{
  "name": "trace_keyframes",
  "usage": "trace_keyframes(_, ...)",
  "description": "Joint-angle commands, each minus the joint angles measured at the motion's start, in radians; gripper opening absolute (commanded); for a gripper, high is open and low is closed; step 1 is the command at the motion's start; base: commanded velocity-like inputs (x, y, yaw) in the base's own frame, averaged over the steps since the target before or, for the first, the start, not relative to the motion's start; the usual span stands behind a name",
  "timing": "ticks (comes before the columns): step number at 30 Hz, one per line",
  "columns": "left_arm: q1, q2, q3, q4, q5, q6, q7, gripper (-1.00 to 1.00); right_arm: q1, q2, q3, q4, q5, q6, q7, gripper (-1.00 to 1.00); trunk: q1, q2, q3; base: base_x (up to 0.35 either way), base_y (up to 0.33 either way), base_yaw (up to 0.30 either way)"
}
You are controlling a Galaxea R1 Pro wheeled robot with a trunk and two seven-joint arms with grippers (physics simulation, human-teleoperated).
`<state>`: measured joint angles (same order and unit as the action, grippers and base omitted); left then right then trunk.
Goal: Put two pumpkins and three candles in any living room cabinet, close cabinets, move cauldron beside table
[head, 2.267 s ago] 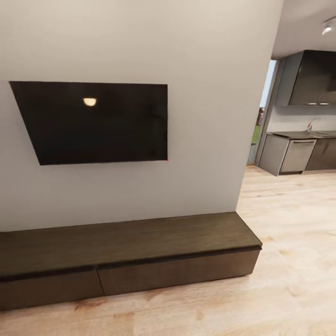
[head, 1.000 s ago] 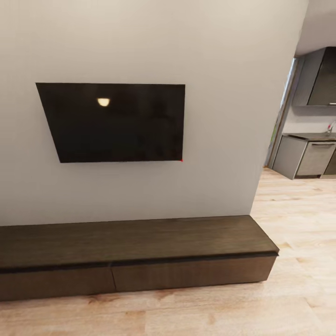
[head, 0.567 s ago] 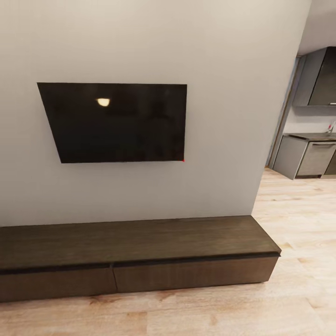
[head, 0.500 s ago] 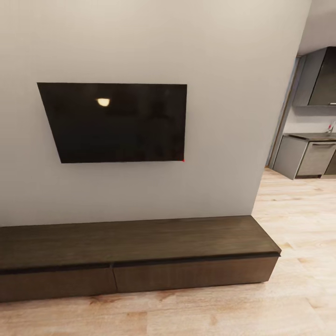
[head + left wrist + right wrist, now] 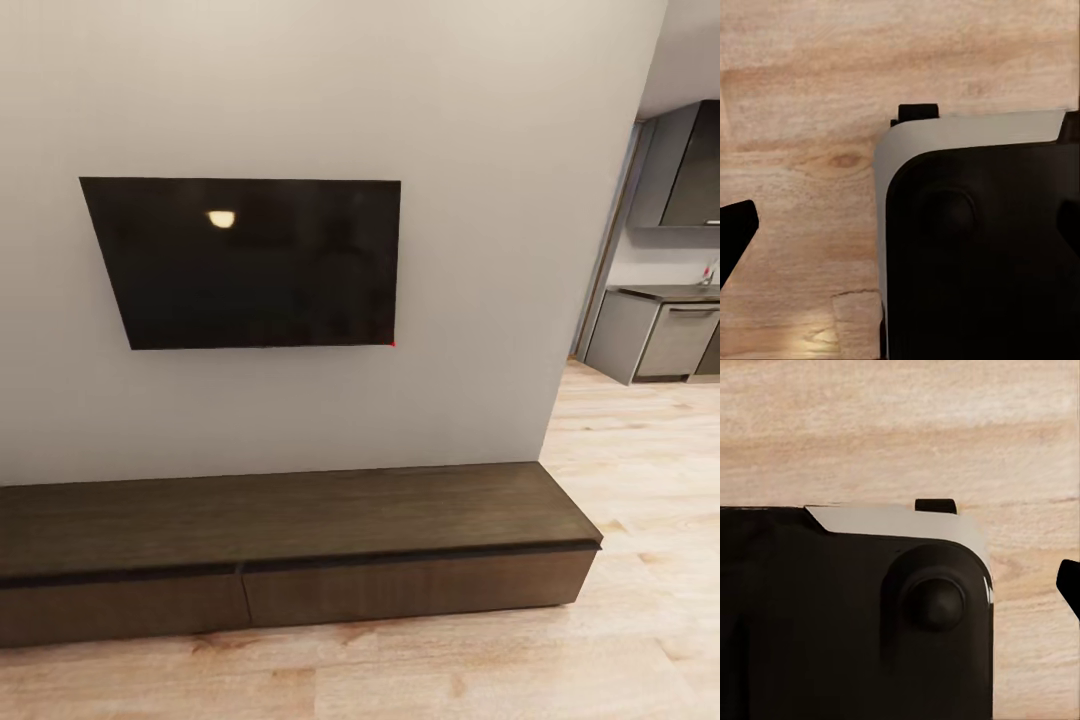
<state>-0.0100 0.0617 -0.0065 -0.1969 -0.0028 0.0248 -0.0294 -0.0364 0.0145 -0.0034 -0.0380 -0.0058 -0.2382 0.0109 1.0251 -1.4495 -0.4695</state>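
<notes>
We see the cabinet (image 5: 300,550) cut off at the head view's left edge. The kitchen units (image 5: 660,340) run off the right edge. The left wrist view catches two dark tips, one at each side border, the right wrist view one; the end effectors' states are unclear.

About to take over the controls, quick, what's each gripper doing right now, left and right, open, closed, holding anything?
Left gripper: cannot be told; one dark fingertip shows over the wood floor, another over the robot's base.
Right gripper: cannot be told; one dark fingertip shows at the picture's edge.

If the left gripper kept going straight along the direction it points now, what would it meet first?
Most likely the wood floor: the left wrist view looks along the fingers onto pale planks, with the robot's own black-and-white base beside that line. Two dark fingertips show at the edges; depth is unclear.
</notes>
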Motion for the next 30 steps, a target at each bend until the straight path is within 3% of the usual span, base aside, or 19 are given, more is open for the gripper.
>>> trace_keyframes(1,-0.003,0.015,0.001,-0.019,0.004,0.014,-0.023,1.00,-0.008,0.000,-0.002,-0.044,-0.010,0.029,0.002,1.00,0.000,-0.001,-0.001,0.000,0.000,0.000)
trace_keyframes(2,-0.007,0.021,0.002,-0.027,0.006,0.024,-0.035,1.00,-0.010,0.000,-0.002,-0.071,-0.017,0.053,0.002,1.00,0.000,-0.001,-0.001,0.000,0.000,0.000)
trace_keyframes(5,-0.061,0.057,0.006,-0.073,0.020,0.146,-0.126,1.00,-0.017,0.000,-0.003,-0.255,-0.087,0.243,0.004,1.00,0.000,-0.001,-0.001,0.000,0.000,0.000)
trace_keyframes(8,-0.137,0.109,0.007,-0.132,0.051,0.327,-0.301,1.00,-0.024,-0.001,-0.003,-0.482,-0.181,0.472,0.004,1.00,0.000,-0.001,-0.001,0.000,0.000,0.000)
trace_keyframes(12,-0.193,0.139,0.010,-0.252,0.066,0.462,-0.436,1.00,-0.071,-0.001,-0.003,-0.639,-0.230,0.606,-0.001,1.00,0.000,-0.001,-0.001,0.000,0.000,0.000)
trace_keyframes(18,-0.225,0.139,0.013,-0.500,0.076,0.649,-0.480,1.00,-0.157,-0.001,-0.004,-0.684,-0.249,0.635,0.001,1.00,0.000,-0.001,-0.001,0.000,0.000,0.000)
trace_keyframes(20,-0.228,0.136,0.013,-0.589,0.080,0.708,-0.483,1.00,-0.186,-0.001,-0.005,-0.688,-0.273,0.639,0.002,1.00,0.000,-0.001,-0.001,0.000,0.000,0.000)
trace_keyframes(23,-0.233,0.125,0.013,-0.727,0.110,0.808,-0.484,1.00,-0.228,-0.004,-0.006,-0.691,-0.382,0.637,0.013,1.00,0.000,-0.001,-0.001,0.000,0.000,0.000)
trace_keyframes(24,-0.244,0.115,0.013,-0.786,0.140,0.857,-0.484,1.00,-0.242,-0.006,-0.006,-0.693,-0.468,0.632,0.030,1.00,0.000,-0.001,-0.001,0.000,0.000,0.000)
trace_keyframes(26,-0.265,0.106,0.013,-0.827,0.177,0.896,-0.484,1.00,-0.252,-0.006,-0.005,-0.700,-0.555,0.626,0.049,1.00,0.000,-0.001,-0.001,0.000,0.000,0.000)
trace_keyframes(28,-0.279,0.103,0.012,-0.844,0.196,0.913,-0.484,1.00,-0.261,-0.007,-0.004,-0.703,-0.596,0.617,0.053,1.00,0.000,-0.001,-0.001,0.000,0.000,0.000)
trace_keyframes(30,-0.287,0.101,0.012,-0.855,0.203,0.921,-0.483,1.00,-0.266,-0.006,-0.001,-0.702,-0.611,0.595,0.054,1.00,0.000,-0.001,-0.001,0.000,0.000,0.000)
